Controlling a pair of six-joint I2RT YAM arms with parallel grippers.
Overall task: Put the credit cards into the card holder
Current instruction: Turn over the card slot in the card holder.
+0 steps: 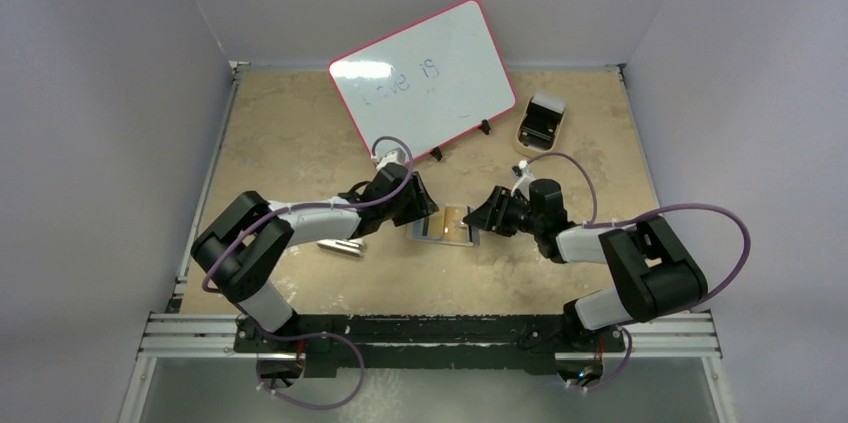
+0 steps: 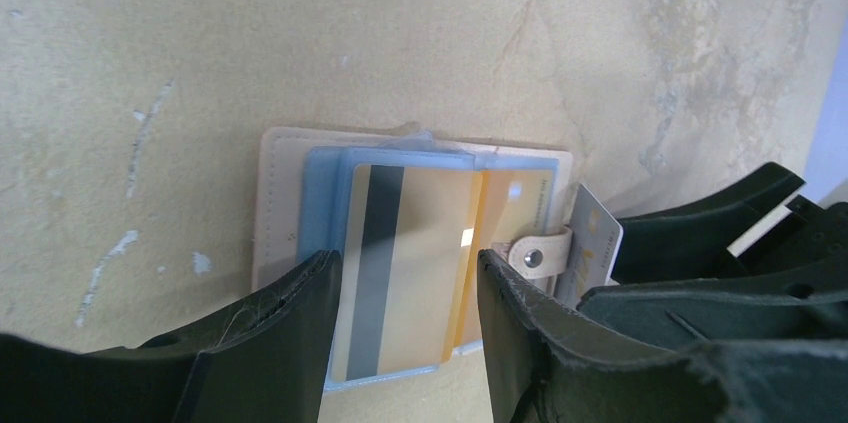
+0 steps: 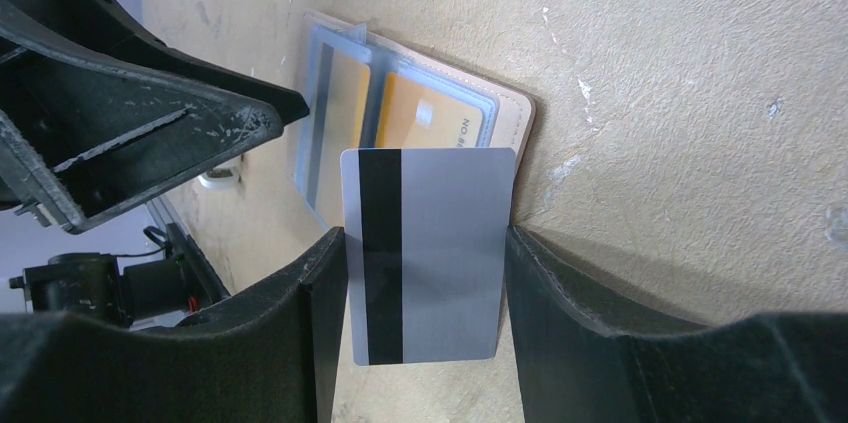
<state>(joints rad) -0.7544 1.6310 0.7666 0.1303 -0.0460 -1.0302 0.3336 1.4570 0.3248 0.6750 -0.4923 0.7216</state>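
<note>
The beige card holder [image 1: 447, 226] lies open on the table between both grippers. In the left wrist view the card holder [image 2: 280, 203] shows clear blue sleeves; an orange-tan credit card [image 2: 420, 273] with a dark stripe lies in one sleeve. My left gripper [image 2: 405, 278] is open, with a finger on each side of that sleeve. My right gripper [image 3: 428, 243] is shut on a silver credit card [image 3: 440, 253] with a black stripe. It holds the card upright by its edges at the holder's right edge [image 3: 520, 118]. That card also shows in the left wrist view [image 2: 592, 243], beside the snap tab [image 2: 540, 248].
A whiteboard [image 1: 425, 78] stands propped at the back. A tan oval tray with a dark inside [image 1: 540, 121] sits at the back right. A silver-white block [image 1: 340, 246] lies under my left arm. The left gripper's finger [image 3: 240, 118] reaches in close to the holder.
</note>
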